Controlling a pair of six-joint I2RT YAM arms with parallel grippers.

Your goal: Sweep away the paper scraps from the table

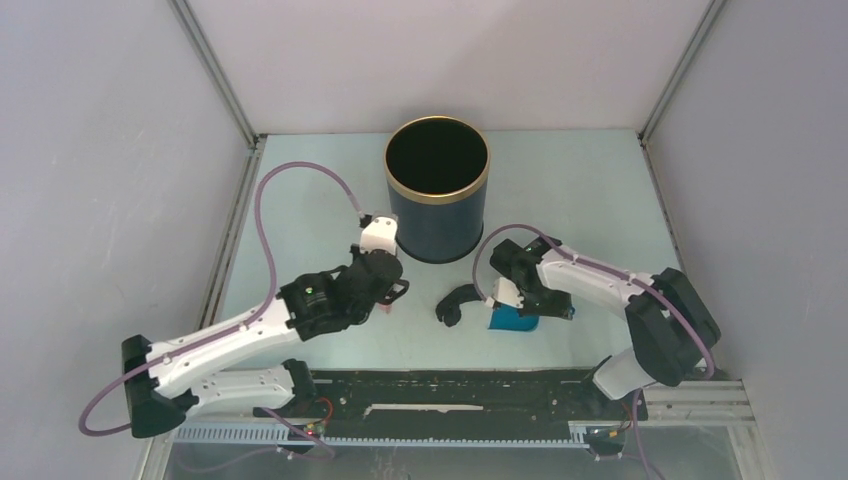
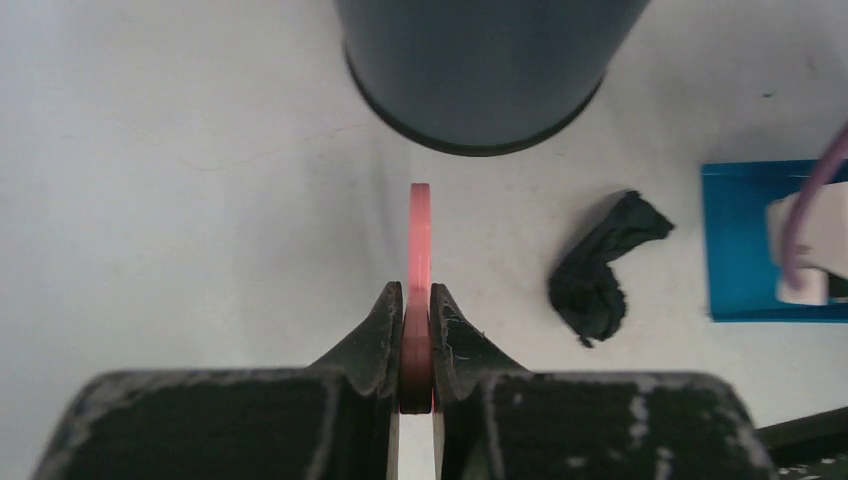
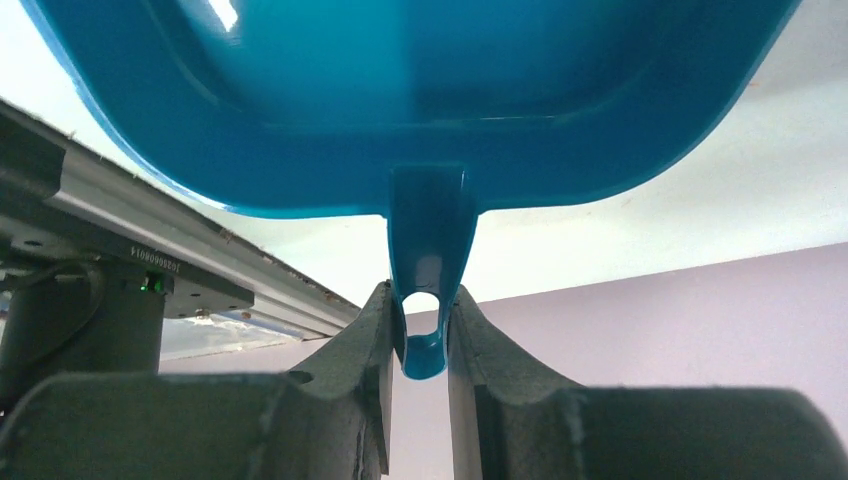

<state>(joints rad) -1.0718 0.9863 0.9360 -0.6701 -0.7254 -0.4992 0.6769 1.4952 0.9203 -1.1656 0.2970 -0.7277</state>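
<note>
Step in hand: both tools are picked up and the sweep itself is not yet begun. The left gripper (image 2: 417, 292) is clenched on the pink brush (image 2: 419, 235), which shows edge-on only, so I cannot tell where the bristles are. The right gripper (image 3: 421, 295) is clamped on the handle of the blue dustpan (image 3: 400, 100).

The black paper scrap (image 2: 600, 270) lies crumpled on the table (image 1: 300, 210), between brush and pan. It sits just left of the pan and on the near side of the dark waste bin (image 1: 437, 190), touching none of them.

Next move, as I judge it: get the pan lip flat on the table facing the scrap — whether it touches now I cannot tell. Then drag the brush toward the pan so the scrap rides in rather than skidding past. The likely last step is tipping it into the bin.

Count — scraps in view: one, black; no red or blue ones seen. Brush: one. Dustpan: one. Bin: one. Arms: two.
</note>
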